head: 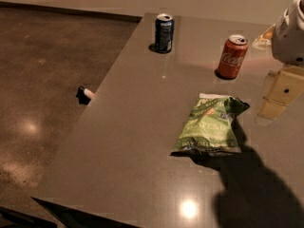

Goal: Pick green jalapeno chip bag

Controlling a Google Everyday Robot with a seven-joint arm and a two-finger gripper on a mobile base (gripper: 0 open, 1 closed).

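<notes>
The green jalapeno chip bag point(209, 125) lies flat on the grey table point(128, 141), right of the middle. It is crinkled and light green, with white sealed edges and a dark-green upper right corner. My gripper point(278, 99), cream-coloured under a white arm housing, hangs at the right edge of the view. It is above the table, to the right of the bag and a little beyond it, apart from it. It holds nothing that I can see.
A red cola can point(232, 57) stands upright behind the bag. A dark blue can point(164, 33) stands near the far left edge. The table's left edge drops to a dark floor, where a small object point(84, 94) lies. The arm's shadow falls at the lower right.
</notes>
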